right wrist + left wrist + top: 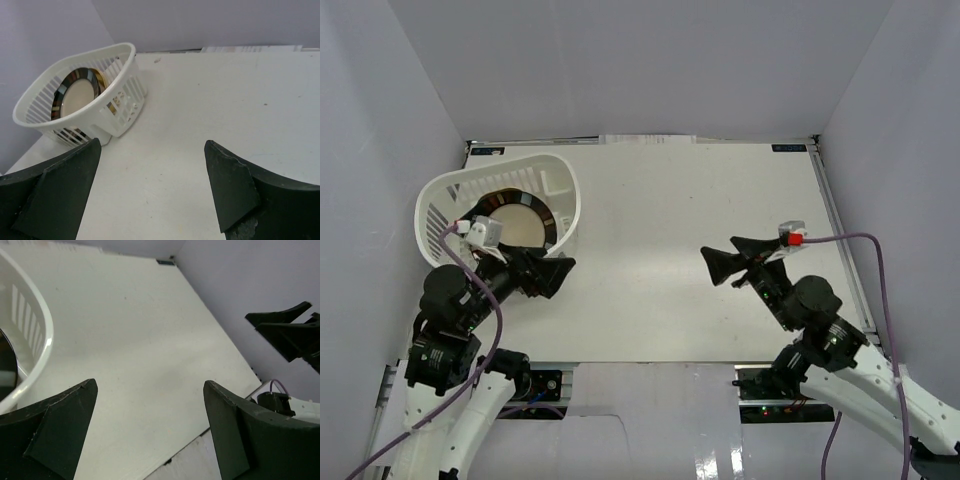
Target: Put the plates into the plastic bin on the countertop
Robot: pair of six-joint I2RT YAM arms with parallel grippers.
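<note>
The white plastic bin [558,182] stands at the left of the countertop [690,200]. Round black-rimmed beige plates [520,222] stand on edge inside it; smaller coloured plates are mostly hidden behind them. The bin also shows in the right wrist view [120,55] with the beige plate [75,97] and a yellow edge behind it. My left gripper [560,272] is open and empty just in front of the bin's near wall. My right gripper [718,262] is open and empty over the right half of the countertop. No plate lies on the countertop.
White walls enclose the countertop on three sides. The left wrist view shows the bin's rim [42,335] at left and the right gripper's fingers [285,330] at far right. The table's near edge [650,362] runs in front of both arm bases.
</note>
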